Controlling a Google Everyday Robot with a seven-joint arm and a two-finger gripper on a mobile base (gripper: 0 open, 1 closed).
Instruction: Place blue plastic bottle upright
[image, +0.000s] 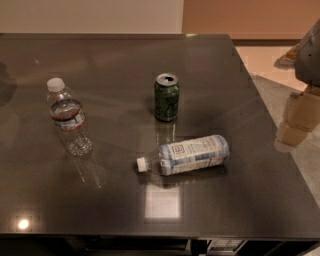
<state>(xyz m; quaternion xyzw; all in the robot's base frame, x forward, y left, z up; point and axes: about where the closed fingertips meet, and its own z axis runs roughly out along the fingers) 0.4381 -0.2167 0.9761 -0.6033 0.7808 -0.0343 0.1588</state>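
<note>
The blue plastic bottle (187, 154) lies on its side on the dark table (115, 65), right of centre. Its white cap (142, 164) points left and its pale blue-and-white label faces up. My gripper (299, 117) hangs at the right edge of the view, beyond the table's right edge and well to the right of the bottle. It touches nothing.
A green soda can (166, 97) stands upright just behind the lying bottle. A clear bottle with a dark-blue-and-red band (68, 117) stands at the left. The table's right edge runs diagonally near my gripper, and its front edge is close below the bottle.
</note>
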